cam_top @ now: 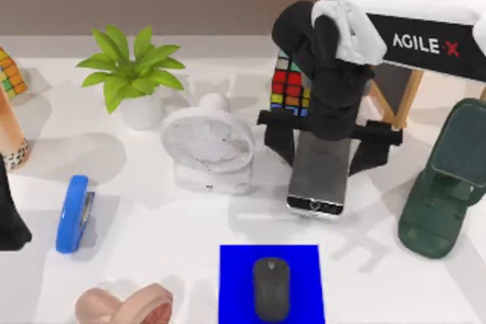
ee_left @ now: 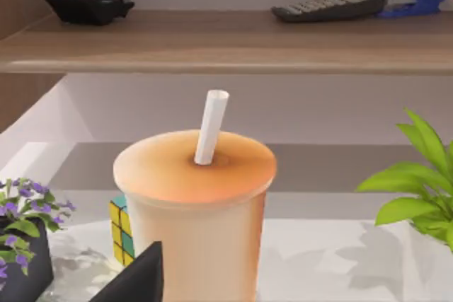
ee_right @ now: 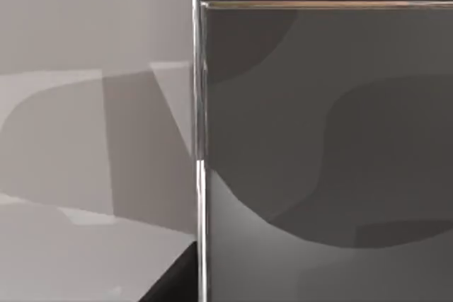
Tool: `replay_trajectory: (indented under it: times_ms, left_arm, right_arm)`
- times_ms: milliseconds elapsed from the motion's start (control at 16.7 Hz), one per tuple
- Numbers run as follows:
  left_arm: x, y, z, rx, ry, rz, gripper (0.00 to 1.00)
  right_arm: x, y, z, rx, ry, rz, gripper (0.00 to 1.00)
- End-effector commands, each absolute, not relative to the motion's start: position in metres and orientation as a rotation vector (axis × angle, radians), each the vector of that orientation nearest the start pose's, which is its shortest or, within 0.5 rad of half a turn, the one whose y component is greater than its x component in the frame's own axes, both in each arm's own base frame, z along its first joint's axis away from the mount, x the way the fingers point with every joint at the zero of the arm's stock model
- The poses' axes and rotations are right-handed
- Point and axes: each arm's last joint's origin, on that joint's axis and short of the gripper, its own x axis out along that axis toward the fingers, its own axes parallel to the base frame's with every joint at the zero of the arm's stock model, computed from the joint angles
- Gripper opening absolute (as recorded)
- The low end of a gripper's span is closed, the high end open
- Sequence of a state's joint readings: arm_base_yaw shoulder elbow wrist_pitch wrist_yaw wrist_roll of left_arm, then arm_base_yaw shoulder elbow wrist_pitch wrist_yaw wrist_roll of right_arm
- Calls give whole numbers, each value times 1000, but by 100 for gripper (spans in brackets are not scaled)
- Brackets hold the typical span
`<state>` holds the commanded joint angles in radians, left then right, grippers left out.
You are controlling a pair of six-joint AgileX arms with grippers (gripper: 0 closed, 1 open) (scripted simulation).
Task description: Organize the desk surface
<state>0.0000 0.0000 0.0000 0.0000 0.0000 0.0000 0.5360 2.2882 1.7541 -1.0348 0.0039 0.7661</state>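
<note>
your right wrist view puts the flat silver-grey phone (ee_right: 318, 160) close up; from above, you see the right gripper (cam_top: 325, 149) open, its fingers straddling that phone on the broad white desk surface (cam_top: 175, 218). the left wrist view adds an orange lidded cup with a white straw (ee_left: 195, 210), a wooden shelf (ee_left: 226, 44) behind. you cannot tell the left gripper's (cam_top: 11, 218) state.

A leafy green potted plant (cam_top: 133, 73) stands toward the back left, with a small white desk fan (cam_top: 209, 146) just beside it on the right. A Rubik's cube (cam_top: 289, 89) sits behind a grey phone (cam_top: 319, 176) lying flat. Near the front, a dark mouse (cam_top: 270, 287) rests on a blue mat (cam_top: 235, 263). A blue stapler (cam_top: 74, 214) lies at the left, a dark green phone stand (cam_top: 444, 187) at the right, and an orange lidded cup (ee_left: 195, 203) holds a white straw (ee_left: 211, 126).
</note>
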Motion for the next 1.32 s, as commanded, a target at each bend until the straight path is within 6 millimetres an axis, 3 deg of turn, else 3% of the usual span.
replay_trajectory:
  times_ms: [300, 600, 1020, 1140, 1320]
  left_arm:
    - [106, -1, 160, 0, 0, 0, 100]
    - [106, -1, 160, 0, 0, 0, 100]
    - [106, -1, 160, 0, 0, 0, 100]
    - [106, -1, 160, 0, 0, 0, 100]
    - [106, -1, 160, 0, 0, 0, 100]
  right_arm:
    - [385, 225, 164, 239, 1502, -125, 0]
    - [376, 238, 145, 186, 1554, -187, 0]
    - [374, 235, 148, 193, 1558, -198, 0]
    - [367, 232, 156, 199, 1547, -222, 0]
    - [351, 234, 189, 219, 1439, -244, 0]
